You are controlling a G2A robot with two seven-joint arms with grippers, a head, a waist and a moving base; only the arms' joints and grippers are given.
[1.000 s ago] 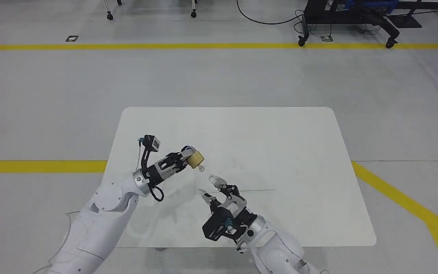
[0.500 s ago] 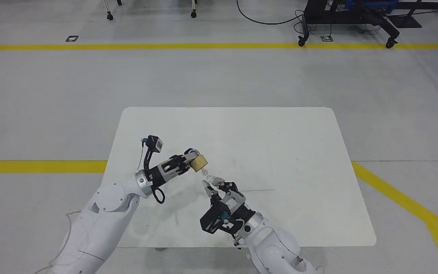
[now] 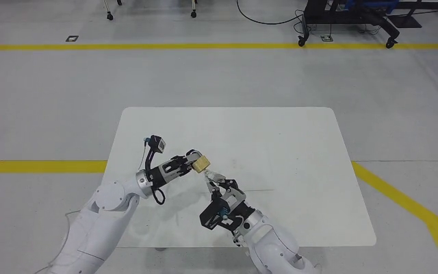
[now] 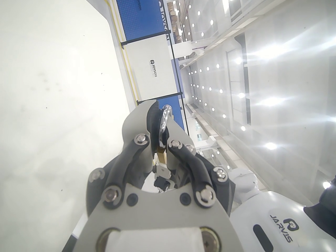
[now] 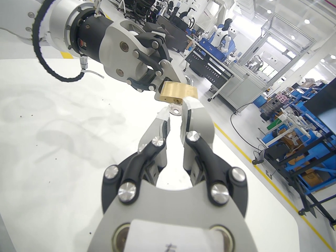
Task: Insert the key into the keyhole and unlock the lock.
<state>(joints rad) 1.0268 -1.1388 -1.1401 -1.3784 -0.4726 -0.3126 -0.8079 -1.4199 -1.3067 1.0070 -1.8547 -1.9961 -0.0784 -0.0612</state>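
Note:
A brass padlock (image 3: pixel 200 164) is held above the white table (image 3: pixel 294 144), with my left gripper (image 3: pixel 192 162) shut on it. The left wrist view shows its silver shackle (image 4: pixel 165 116) and a strip of the brass body (image 4: pixel 161 156) between the fingers. In the right wrist view the padlock (image 5: pixel 178 92) has a silver key (image 5: pixel 174 109) sticking out of its underside. My right gripper (image 5: pixel 176 111) has closed in on the key's head, one fingertip on each side. From above, the right gripper (image 3: pixel 213 179) sits just in front of the padlock.
The table's right half (image 3: pixel 308 192) is bare. Its near edge runs beneath my right arm (image 3: pixel 260 236). Yellow floor tape (image 3: pixel 55 166) and wheeled racks (image 3: pixel 349 17) lie beyond the table.
My right gripper has edged forward toward the padlock, and its fingers have narrowed from wide open onto the key's head. The left gripper has shifted the padlock slightly to the right.

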